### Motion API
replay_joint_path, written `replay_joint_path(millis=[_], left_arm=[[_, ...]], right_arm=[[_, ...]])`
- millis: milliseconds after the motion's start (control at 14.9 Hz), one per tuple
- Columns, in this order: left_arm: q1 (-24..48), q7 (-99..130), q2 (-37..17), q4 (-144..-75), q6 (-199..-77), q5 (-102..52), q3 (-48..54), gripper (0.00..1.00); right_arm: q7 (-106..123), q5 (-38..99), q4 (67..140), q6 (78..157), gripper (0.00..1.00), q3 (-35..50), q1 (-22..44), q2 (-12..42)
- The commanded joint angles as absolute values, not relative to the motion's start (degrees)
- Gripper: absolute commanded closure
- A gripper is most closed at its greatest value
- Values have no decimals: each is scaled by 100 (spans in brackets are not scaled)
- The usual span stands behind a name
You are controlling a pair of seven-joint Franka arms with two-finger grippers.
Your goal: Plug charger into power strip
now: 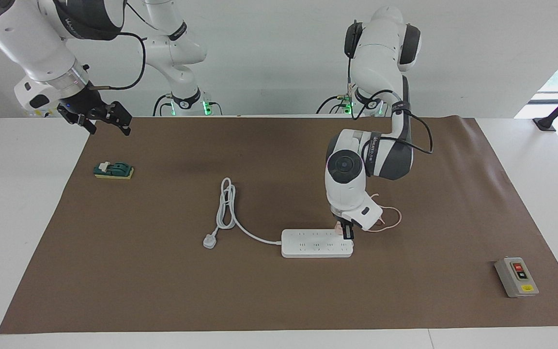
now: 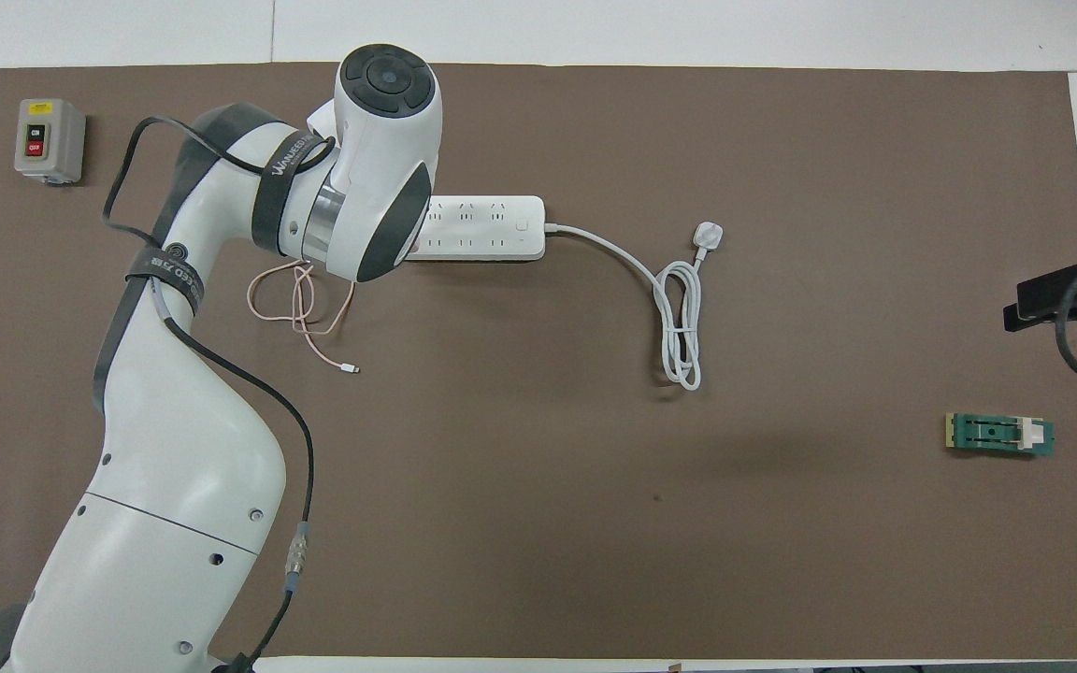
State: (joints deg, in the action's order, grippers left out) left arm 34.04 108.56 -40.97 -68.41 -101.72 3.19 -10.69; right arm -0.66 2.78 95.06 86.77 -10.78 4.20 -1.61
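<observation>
The counter has a smooth white top, and a brown matt sheet, looking like paper, covers most of it. The power strip is of white plastic, smooth with a slight shine, and its cord looks like smooth white rubber or plastic. The charger is of pale pink plastic with a thin pink cable. The switch box has a grey matt shell. The arm covers are of glossy white plastic.
</observation>
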Motion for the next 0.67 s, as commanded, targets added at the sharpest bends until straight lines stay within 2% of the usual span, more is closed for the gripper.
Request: replay_joint_path(millis=[0, 603], left_arm=[[3384, 10749, -4131, -7145, -10433, 378, -1081, 100], [3305, 10617, -4148, -7146, -10476, 369, -1081, 100]], right_arm=[[-167, 211, 9483, 8587, 0, -1028, 396, -202], [-167, 211, 9483, 8587, 0, -1028, 396, -202]])
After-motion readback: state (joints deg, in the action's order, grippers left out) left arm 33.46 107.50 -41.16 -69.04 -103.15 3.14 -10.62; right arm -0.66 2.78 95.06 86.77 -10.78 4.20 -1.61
